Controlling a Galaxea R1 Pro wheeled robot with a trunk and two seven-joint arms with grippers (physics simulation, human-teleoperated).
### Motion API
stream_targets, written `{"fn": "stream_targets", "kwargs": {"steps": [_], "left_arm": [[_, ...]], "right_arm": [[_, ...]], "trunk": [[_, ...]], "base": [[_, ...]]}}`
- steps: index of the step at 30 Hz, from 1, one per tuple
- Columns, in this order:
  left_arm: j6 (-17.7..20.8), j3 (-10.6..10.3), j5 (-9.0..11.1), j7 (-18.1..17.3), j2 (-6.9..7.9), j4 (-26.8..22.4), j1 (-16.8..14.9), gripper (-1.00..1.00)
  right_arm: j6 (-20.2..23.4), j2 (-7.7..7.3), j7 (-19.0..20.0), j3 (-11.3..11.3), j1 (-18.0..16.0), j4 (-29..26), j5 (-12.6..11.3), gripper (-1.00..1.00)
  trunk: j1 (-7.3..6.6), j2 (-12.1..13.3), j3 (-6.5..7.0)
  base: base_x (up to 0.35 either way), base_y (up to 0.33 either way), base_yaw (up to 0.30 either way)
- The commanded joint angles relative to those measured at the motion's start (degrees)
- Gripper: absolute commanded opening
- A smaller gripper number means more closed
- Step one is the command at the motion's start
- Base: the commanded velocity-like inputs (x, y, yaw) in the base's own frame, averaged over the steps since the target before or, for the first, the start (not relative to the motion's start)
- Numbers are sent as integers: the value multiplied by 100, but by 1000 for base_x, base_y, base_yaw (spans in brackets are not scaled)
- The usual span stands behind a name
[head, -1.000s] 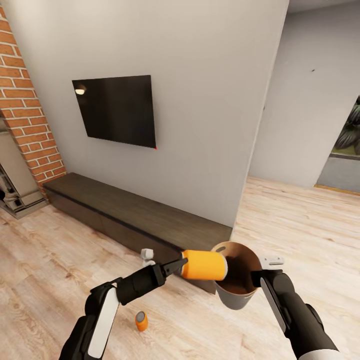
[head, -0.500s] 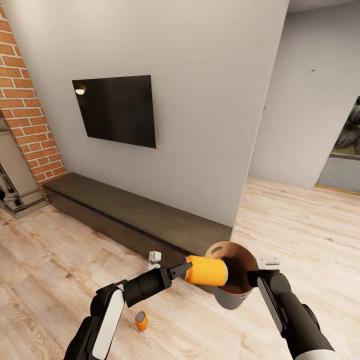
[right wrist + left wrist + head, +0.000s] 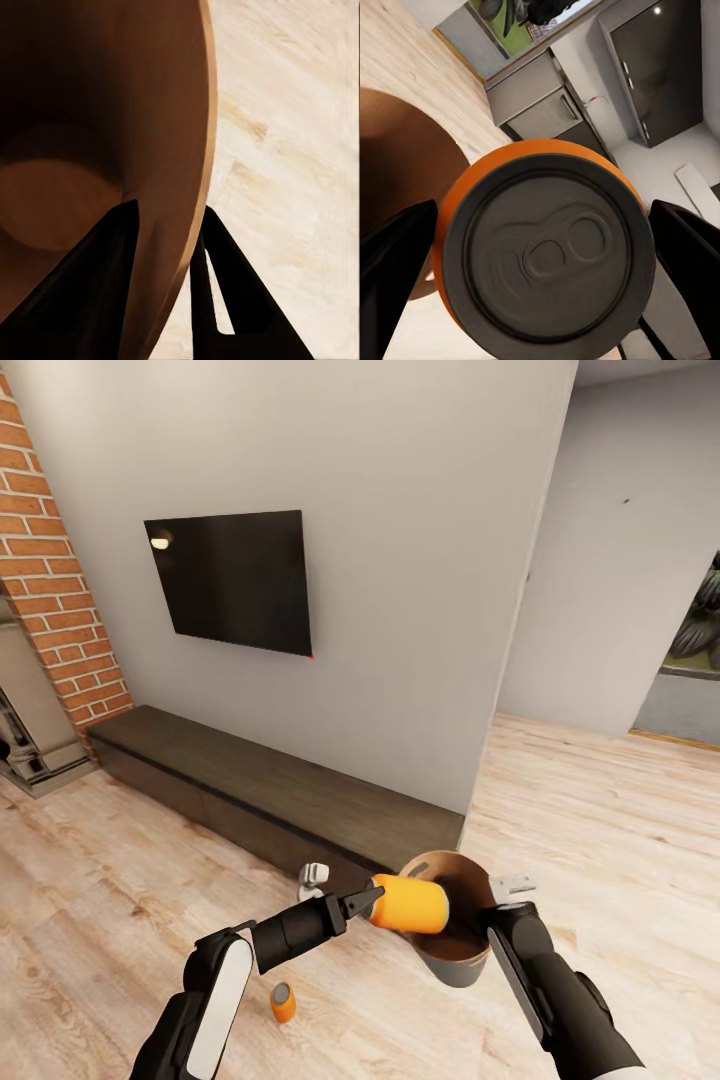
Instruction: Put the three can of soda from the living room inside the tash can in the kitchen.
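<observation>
The left jaws are clamped on an orange soda can, one dark finger on each side of the can's body in the left wrist view, spread just to the can's width. The can lies on its side at the lower centre of the head view: its long axis runs nearly level across the frame, one end toward the left jaws and the other end reaching over the rim of the trash can. In the left wrist view the can's grey top, with its pull tab, faces the camera.

The right jaws are closed on the trash can's rim, one finger inside against the tan-brown wall and the other outside, the rim pinched between them. The bin is held above the wood plank floor at the lower centre-right of the head view, tilted so its mouth opens toward the held can.

A second soda can stands upright on the floor at the lower left of the head view, below the left forearm and well apart from the bin.

Behind, a long low table runs along the wall under a black TV, with a red brick column at the left edge.
</observation>
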Motion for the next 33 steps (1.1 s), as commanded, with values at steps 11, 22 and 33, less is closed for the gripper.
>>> {"fn": "stream_targets", "kwargs": {"steps": [11,22,33], "left_arm": [[-6,-6,-17,19,0,6,-2,-100],[-165,-12,-13,887,0,172,0,-100],[-421,-80,-23,1097,0,270,-2,-100]], "right_arm": [[-27,97,-128,85,61,-4,-95,-100],[-26,226,-134,91,74,-4,-68,-100],[-26,230,-134,96,75,1,-68,-100]], "trunk": [[0,0,1],[0,0,1],[0,0,1]], "base": [[0,0,0],[0,0,0],[0,0,0]]}}
